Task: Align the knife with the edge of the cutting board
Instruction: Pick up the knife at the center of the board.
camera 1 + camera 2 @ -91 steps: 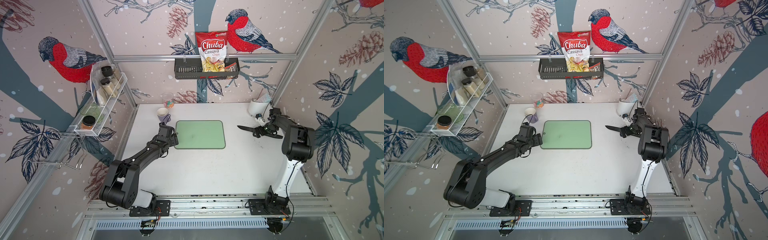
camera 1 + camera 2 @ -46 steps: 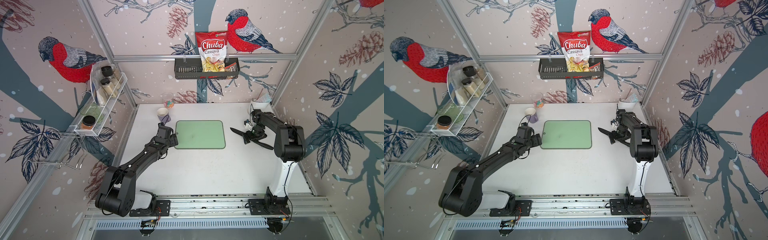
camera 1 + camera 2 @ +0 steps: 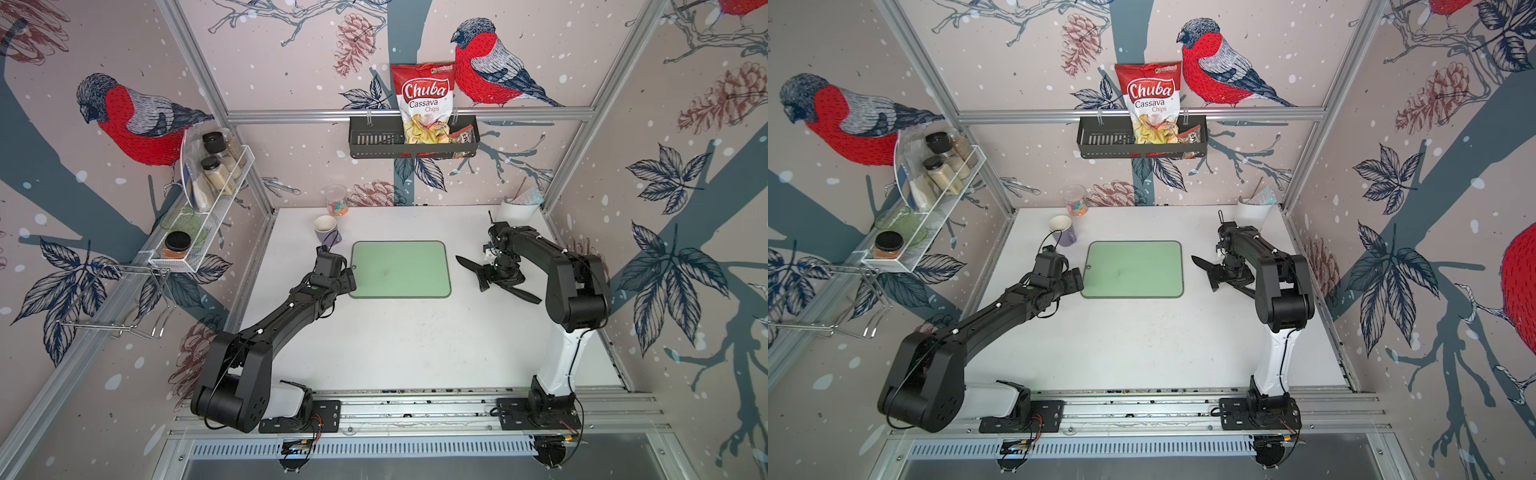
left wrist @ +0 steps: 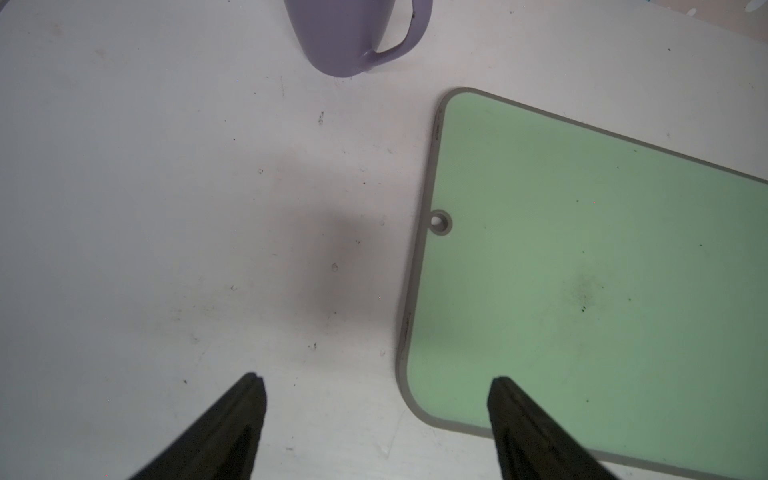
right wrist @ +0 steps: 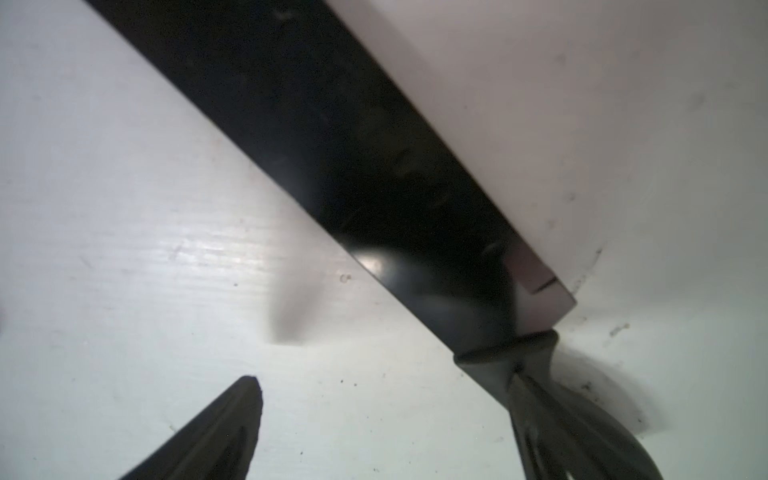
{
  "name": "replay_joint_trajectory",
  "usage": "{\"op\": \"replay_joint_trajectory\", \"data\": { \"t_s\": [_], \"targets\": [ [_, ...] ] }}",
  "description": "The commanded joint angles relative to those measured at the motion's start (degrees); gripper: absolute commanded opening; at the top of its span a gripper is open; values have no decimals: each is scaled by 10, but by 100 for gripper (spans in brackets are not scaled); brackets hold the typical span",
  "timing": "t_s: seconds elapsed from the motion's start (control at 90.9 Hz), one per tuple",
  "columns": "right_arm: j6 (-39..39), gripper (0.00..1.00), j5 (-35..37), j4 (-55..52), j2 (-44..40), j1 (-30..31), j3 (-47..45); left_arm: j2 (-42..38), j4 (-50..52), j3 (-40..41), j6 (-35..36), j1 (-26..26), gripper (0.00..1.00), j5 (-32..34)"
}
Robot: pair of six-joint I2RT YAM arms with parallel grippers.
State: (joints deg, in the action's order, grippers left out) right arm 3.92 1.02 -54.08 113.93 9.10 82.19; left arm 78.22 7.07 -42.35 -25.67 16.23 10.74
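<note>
- Clearly, you see left gripper (image 4: 376,379) open, partly above board (image 4: 582,249) corner;
- right gripper (image 3: 489,275) open at knife (image 3: 467,264) handle; knife apart from board, angled to its edge

The knife (image 5: 332,166) is black, the cutting board (image 3: 401,268) pale green with grey rim, the mug (image 4: 353,37) lilac.

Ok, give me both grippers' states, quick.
Left gripper: open, holding nothing.
Right gripper: open, jaws wide apart; the knife has its handle at one finger but is not clamped.
</note>
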Motion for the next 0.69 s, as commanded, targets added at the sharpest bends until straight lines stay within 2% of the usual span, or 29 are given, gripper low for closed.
{"op": "replay_joint_trajectory", "data": {
  "t_s": [0.0,0.308,0.506,0.682],
  "targets": [
    [-29,93,14,22,-12,-13,-11,0,0,2,0,1,86,9],
    [-26,94,45,56,-12,-56,-45,10,-2,0,0,1,86,11],
    [-33,94,27,61,-2,-32,-79,14,-3,-1,0,1,86,10],
    [-80,92,25,72,-37,30,-122,18,-3,-2,0,2,86,10]
  ]
}}
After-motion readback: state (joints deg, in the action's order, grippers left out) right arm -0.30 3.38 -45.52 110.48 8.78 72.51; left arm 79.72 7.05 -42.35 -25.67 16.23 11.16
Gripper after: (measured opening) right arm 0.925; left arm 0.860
